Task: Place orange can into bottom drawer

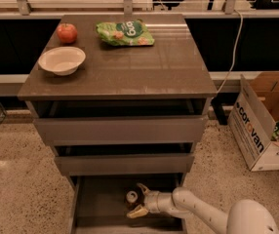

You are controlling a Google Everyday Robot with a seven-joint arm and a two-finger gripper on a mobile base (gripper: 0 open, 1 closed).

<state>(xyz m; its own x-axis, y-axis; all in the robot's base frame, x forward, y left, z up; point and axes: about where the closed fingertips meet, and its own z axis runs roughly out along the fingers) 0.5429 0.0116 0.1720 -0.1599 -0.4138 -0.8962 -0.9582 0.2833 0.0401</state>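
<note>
The orange can (131,197) stands upright on the floor of the bottom drawer (95,206), which is pulled out under the two wider drawers. Its silver top faces up. My gripper (138,199) reaches into the drawer from the right, low over the floor. Its fingers are spread, one tip (142,186) behind the can and one (137,212) in front, with gaps to the can's sides. The white arm runs off to the lower right.
On the cabinet top (144,67) sit a red apple (67,32), a white bowl (61,60) and a green snack bag (125,32). The two upper drawers (122,129) stand slightly open. A cardboard box (264,123) stands on the floor at right.
</note>
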